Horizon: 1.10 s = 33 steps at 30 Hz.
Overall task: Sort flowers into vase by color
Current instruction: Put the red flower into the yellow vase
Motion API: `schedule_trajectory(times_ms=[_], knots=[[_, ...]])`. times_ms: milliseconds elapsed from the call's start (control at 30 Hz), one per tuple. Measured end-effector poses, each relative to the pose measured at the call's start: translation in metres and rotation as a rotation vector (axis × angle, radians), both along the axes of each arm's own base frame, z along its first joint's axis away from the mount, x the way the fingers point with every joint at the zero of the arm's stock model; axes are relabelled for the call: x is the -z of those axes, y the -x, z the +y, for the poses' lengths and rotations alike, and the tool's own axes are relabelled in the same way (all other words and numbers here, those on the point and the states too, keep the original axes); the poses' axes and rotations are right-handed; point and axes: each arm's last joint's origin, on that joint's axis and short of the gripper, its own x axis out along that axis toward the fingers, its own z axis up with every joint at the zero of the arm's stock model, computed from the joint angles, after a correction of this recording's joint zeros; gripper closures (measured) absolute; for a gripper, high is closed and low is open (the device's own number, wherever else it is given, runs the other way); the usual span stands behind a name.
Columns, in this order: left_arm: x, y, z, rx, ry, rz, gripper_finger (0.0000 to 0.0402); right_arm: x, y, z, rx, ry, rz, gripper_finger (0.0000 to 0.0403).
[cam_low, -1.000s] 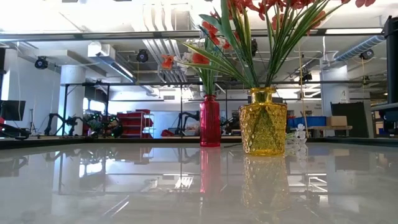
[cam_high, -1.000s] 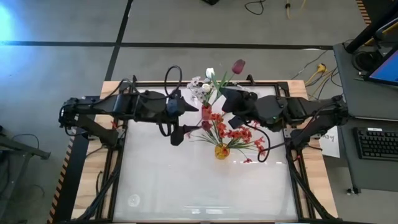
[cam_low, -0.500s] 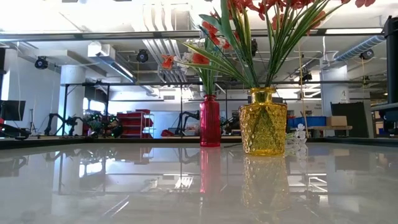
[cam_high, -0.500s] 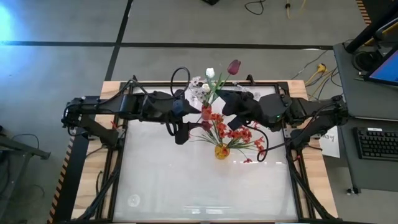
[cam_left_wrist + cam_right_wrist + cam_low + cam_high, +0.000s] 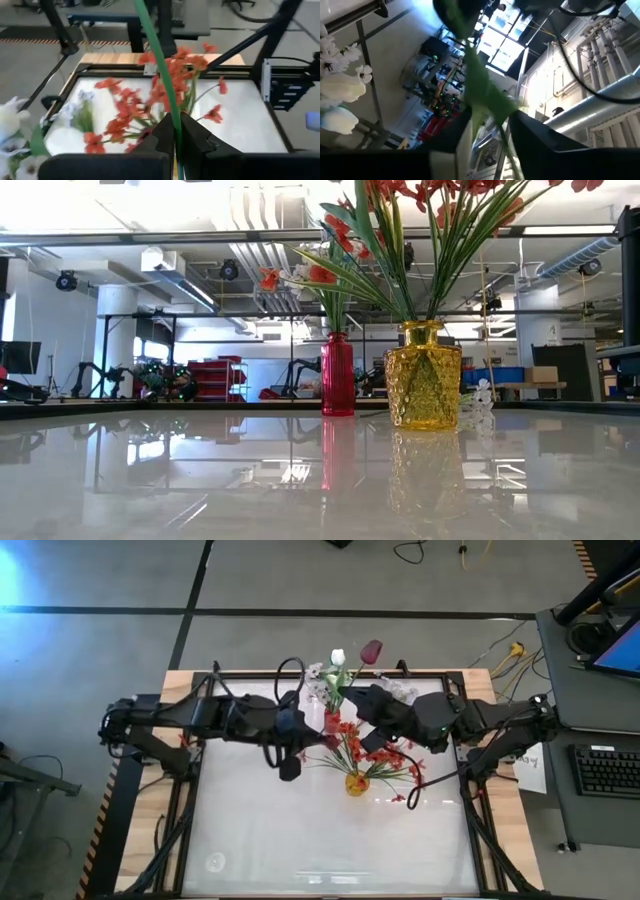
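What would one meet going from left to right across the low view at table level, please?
Red vase → yellow vase → small white blossom spray lying on the table just right of the yellow vase.

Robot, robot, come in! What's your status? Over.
Left gripper shut on green stem. Right gripper open, leafy stem between. Red-orange flowers crowding close.
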Motion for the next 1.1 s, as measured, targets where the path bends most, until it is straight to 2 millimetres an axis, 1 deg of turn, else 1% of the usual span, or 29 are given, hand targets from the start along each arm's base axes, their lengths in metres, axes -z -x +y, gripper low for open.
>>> schedule_trajectory(times_ms=[67,200,333,433,567,733,900,1033,1100], knots=[[-0.002,0.002,-0.007,0.009,-0.042,-0.015,0.0401,0.000,0.000,0.002,-0.007,0.000,0.000,0.0256],[-0.003,0.011,-0.023,-0.065,-0.156,-0.056,0.0401,-0.002,0.004,0.011,-0.032,-0.035,-0.031,0.0220],[0.003,0.021,-0.029,-0.068,-0.138,-0.090,0.0401,-0.006,0.011,0.022,-0.071,-0.094,-0.078,0.0203],[0.016,0.028,-0.028,-0.085,-0.090,-0.126,0.0401,-0.008,0.017,0.032,-0.107,-0.124,-0.101,0.0200],[0.036,0.039,-0.025,-0.094,-0.030,-0.216,0.0401,-0.011,0.022,0.046,-0.155,-0.173,-0.144,0.0200],[0.061,0.049,-0.024,-0.072,0.042,-0.361,0.0401,-0.019,0.025,0.054,-0.190,-0.210,-0.222,0.0200],[0.070,0.059,-0.025,0.036,0.091,-0.580,0.0401,-0.031,0.026,0.057,-0.206,-0.262,-0.359,0.0200],[0.074,0.068,-0.023,0.072,0.094,-0.665,0.0401,-0.042,0.029,0.055,-0.205,-0.307,-0.482,0.0200],[0.074,0.074,-0.022,0.072,0.102,-0.698,0.0401,-0.048,0.032,0.054,-0.190,-0.365,-0.571,0.0200]])
